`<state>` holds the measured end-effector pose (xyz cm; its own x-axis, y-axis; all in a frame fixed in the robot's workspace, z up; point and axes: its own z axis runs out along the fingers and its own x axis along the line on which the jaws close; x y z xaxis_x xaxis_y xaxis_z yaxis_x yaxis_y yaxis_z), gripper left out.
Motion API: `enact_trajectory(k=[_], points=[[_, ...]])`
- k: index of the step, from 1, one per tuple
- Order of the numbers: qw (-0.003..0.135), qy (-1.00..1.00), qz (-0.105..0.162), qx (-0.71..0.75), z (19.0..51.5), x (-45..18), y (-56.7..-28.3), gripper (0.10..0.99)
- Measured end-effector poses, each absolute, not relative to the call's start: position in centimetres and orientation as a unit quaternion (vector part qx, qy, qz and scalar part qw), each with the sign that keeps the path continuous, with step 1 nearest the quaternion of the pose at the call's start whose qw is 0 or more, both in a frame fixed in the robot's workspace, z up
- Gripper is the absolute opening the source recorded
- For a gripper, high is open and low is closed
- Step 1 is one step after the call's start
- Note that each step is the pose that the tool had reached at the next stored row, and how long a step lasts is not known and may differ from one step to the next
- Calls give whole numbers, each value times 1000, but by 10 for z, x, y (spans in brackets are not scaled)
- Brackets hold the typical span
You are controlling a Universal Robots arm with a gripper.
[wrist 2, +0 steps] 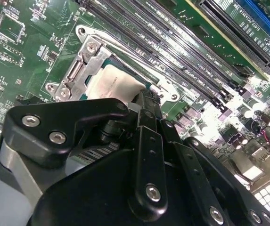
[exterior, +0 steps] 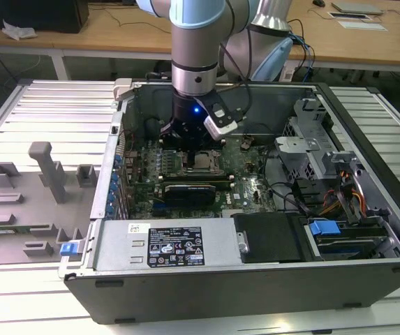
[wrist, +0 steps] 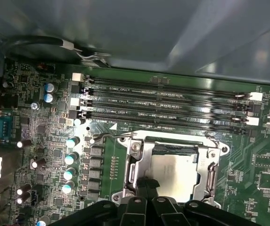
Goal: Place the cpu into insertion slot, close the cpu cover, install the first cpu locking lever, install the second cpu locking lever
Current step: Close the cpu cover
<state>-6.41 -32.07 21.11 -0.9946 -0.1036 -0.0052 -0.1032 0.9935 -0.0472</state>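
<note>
The cpu point(wrist: 176, 172), a pale square chip, lies in the insertion slot point(wrist: 208, 175) on the green motherboard point(wrist: 54, 155). The silvery cpu cover point(wrist: 142, 165) lies flat around it, and the chip shows through its opening. Both wrist views show them, with the cpu point(wrist 2: 115, 84) framed by the cpu cover point(wrist 2: 80, 66). A thin wire lever point(wrist: 107, 136) runs beside the socket; whether it is latched I cannot tell. My gripper point(wrist: 145, 184) hangs just over the socket's edge, its black fingers together with nothing between them. In the exterior view the gripper point(exterior: 193, 148) stands over the insertion slot point(exterior: 204, 162) inside the open case.
Long black memory slots point(wrist: 172, 101) run beside the socket, and upright capacitors point(wrist: 71, 160) stand on another side. A dark card point(exterior: 193, 190) lies close to the socket. The case walls point(exterior: 206, 276), a drive cage point(exterior: 311, 146) and cables point(exterior: 339, 195) ring the board.
</note>
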Motion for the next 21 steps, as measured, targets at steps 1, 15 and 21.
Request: enact_trajectory(k=[1,15,21], points=[[4,998,-23,-52,210,-64,-321,106],[4,998,-23,-51,206,-70,-321,106],[4,998,-23,-51,205,-70,-321,106]])
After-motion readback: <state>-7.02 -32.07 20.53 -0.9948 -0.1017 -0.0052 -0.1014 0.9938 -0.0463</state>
